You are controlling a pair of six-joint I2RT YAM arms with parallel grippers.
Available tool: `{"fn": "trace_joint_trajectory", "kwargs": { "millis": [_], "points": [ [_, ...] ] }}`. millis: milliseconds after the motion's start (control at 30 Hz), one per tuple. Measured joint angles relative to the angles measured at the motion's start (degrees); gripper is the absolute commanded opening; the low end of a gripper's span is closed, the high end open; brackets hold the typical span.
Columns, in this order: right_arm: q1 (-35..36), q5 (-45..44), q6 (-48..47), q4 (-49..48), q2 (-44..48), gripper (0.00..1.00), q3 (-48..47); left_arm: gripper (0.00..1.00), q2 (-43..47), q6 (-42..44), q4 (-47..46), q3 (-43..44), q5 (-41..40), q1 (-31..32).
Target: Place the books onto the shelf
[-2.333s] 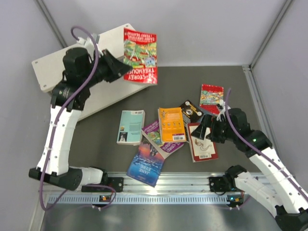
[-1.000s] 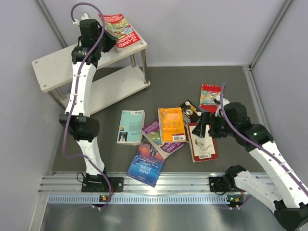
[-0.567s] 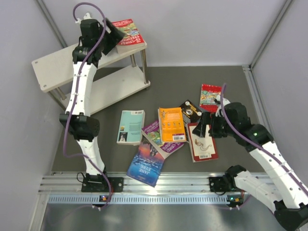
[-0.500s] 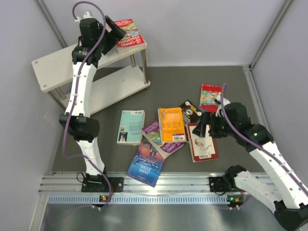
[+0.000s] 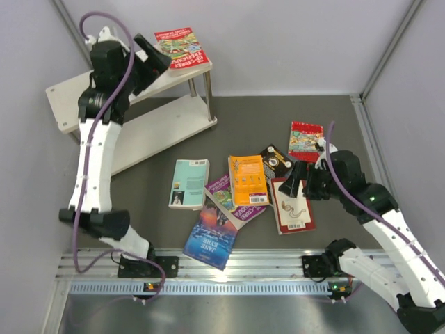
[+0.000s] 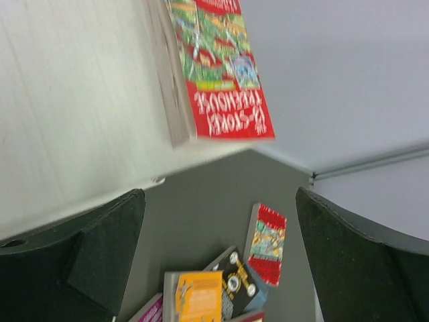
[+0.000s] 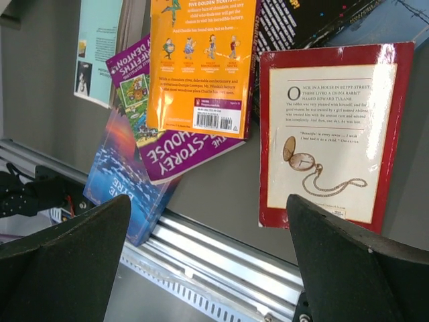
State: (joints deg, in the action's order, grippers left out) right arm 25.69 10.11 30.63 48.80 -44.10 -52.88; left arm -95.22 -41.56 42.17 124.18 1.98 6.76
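The dark surface [image 5: 278, 118] carries the shelf [image 5: 76, 90] at its far left. A red book [image 5: 182, 47] lies flat, cover up, on the right end of the shelf's top board. Its long axis runs far to near, with the title end at the board's edge.

Eight books lie flat mid-surface, some overlapping:
- blue sunset [image 5: 211, 236]
- purple [image 5: 229, 198]
- orange [image 5: 248, 180]
- teal [image 5: 189, 183]
- maroon [image 5: 292, 207]
- black [image 5: 277, 160]
- blue-grey
- small red [image 5: 305, 140]

The left pincer [image 6: 221, 228] gapes wide and empty beside the shelved book. The right pincer [image 7: 211, 248] is spread wide above the maroon book, holding nothing.
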Motion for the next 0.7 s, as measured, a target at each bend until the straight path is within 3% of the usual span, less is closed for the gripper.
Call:
{"fn": "trace_joint_trajectory", "kwargs": {
  "millis": [133, 300, 500, 700],
  "points": [
    [1.2, -0.4, 0.7, -1.3, -2.8, 1.00, -0.9, 0.99, 14.8, 2.7, 0.5, -17.4, -1.9, 3.9],
    [7.8, -1.8, 0.4, -5.7, -16.7, 1.00, -8.2, 0.99, 26.4, 3.6, 1.1, -40.5, -2.9, 10.5],
    [8.2, -5.2, 1.1, -11.0, -31.4, 1.00, -11.2, 0.99, 24.2, 0.4, -3.3, -58.9, 2.4, 18.4],
    [4.4, -2.2, 2.9, -14.3, -45.8, 0.94, -10.0, 0.99, 17.2, -2.5, -12.3, -60.8, 8.0, 24.6]
  ]
}}
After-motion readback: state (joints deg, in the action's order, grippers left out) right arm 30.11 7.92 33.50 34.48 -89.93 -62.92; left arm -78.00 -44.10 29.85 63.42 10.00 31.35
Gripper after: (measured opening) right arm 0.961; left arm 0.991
